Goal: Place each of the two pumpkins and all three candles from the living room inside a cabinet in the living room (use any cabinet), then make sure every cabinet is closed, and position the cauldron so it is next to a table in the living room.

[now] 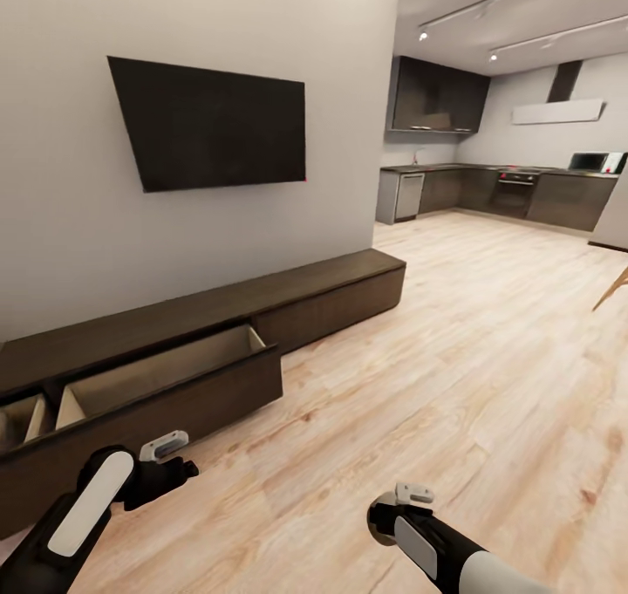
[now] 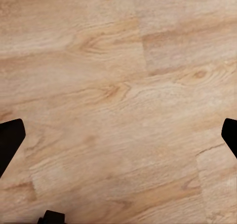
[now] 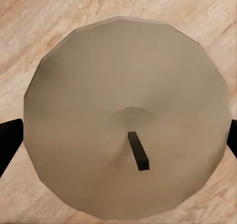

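Pale wood plank flooring (image 1: 453,358) is running across the whole open room, from the living area back to a dark kitchen (image 1: 497,184) under ceiling track lights. Against the light grey wall, a black television (image 1: 214,123) is hanging above the long, low, dark brown cabinet (image 1: 331,293). Below the television and toward the near end of that cabinet, one wide drawer (image 1: 166,376) is standing pulled out, showing its pale wood inside; beside it, nearer still, another pale compartment (image 1: 22,419) is also showing open. The rest of the cabinet fronts, toward the kitchen, are sitting flush.

In front of the cabinet, the left gripper (image 2: 118,135) is hovering over bare floor, its dark fingers (image 2: 10,140) spread wide with nothing between them. Farther out from the cabinet, the right gripper (image 3: 118,135) is holding a pale grey candle (image 3: 126,118) seen from above, round top and short dark wick facing the camera, with the fingertips (image 3: 9,137) sitting at either side of it.
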Robot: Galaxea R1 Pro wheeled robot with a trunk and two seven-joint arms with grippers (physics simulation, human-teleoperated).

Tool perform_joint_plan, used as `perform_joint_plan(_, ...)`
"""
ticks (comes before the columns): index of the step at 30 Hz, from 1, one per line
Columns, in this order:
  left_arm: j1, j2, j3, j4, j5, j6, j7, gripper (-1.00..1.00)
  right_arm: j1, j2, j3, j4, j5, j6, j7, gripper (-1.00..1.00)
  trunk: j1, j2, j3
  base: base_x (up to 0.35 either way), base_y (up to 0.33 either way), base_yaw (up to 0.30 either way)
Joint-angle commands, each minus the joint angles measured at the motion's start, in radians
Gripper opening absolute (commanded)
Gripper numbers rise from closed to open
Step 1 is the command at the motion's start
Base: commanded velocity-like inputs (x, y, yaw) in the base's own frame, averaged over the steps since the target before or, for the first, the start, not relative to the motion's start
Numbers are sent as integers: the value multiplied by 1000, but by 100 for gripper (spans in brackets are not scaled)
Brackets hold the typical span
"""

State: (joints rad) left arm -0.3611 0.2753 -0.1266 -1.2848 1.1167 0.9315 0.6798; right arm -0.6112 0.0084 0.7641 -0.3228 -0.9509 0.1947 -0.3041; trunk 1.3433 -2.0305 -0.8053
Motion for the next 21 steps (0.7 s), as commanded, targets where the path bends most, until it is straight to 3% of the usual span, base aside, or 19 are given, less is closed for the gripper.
perform_joint_plan(1, -1, 1, -2, -1, 10, 0, 10, 100, -1, -1, 7, -2, -5, 3, -7, -100, 0, -1, -1, 0, 0, 280)
perform_joint_plan(13, -1, 1, -2, -1, 11, 0, 10, 100, -1, -1, 7, -2, -2, 3, -7, -100, 0, -1, -1, 7, -15, 280)
perform_joint_plan(21, -1, 1, -2, -1, 11, 0, 10, 100, -1, -1, 7, -2, -2, 3, -7, -100, 0, -1, -1, 125, -115, 278)
